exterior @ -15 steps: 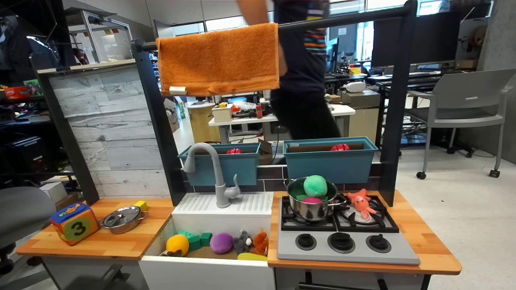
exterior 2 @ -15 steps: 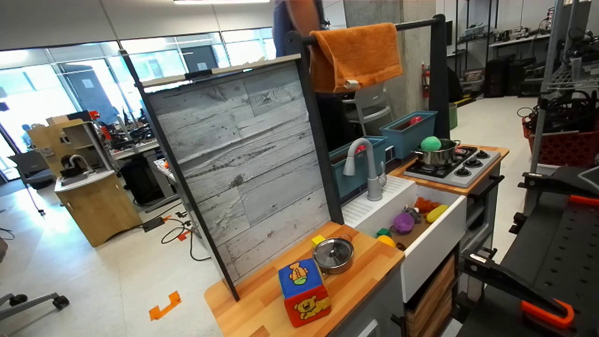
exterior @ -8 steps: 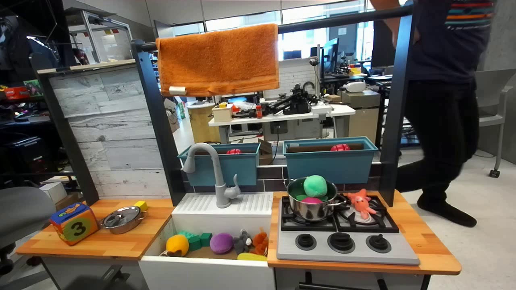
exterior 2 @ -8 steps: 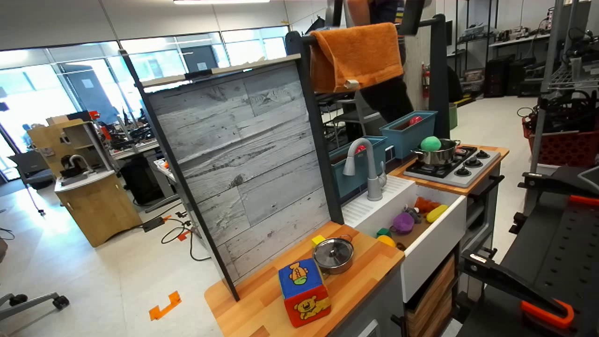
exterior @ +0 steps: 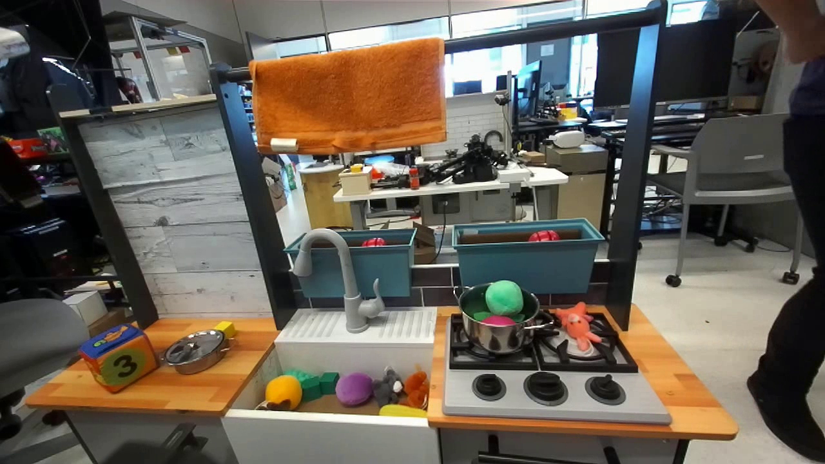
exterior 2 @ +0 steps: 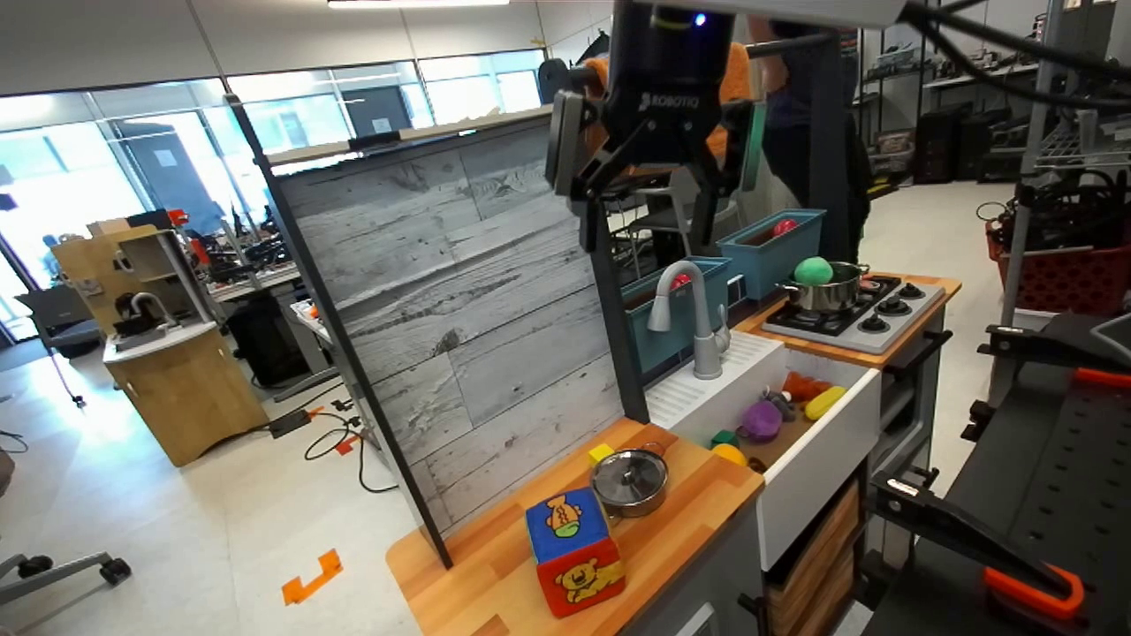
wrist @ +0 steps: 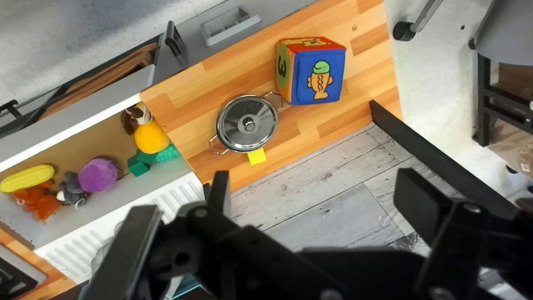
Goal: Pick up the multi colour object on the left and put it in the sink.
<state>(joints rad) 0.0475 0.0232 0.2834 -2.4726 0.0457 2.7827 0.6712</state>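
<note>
Wooden countertop [exterior 2: 495, 579], multicolour cube [exterior 2: 575, 552] well below pincer [exterior 2: 647, 232].

Daylight pours through blown-out windows [exterior 2: 75, 168], glare whitens the floor [exterior 2: 93, 495], the pan lid [wrist: 247, 123] glints, gripper [wrist: 312, 191] dark and soft-edged in wrist view

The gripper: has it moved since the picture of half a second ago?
Yes. In an exterior view, the gripper has come lower in the picture: it barely showed at the top edge, and now appears nearer the grey faucet.
</note>
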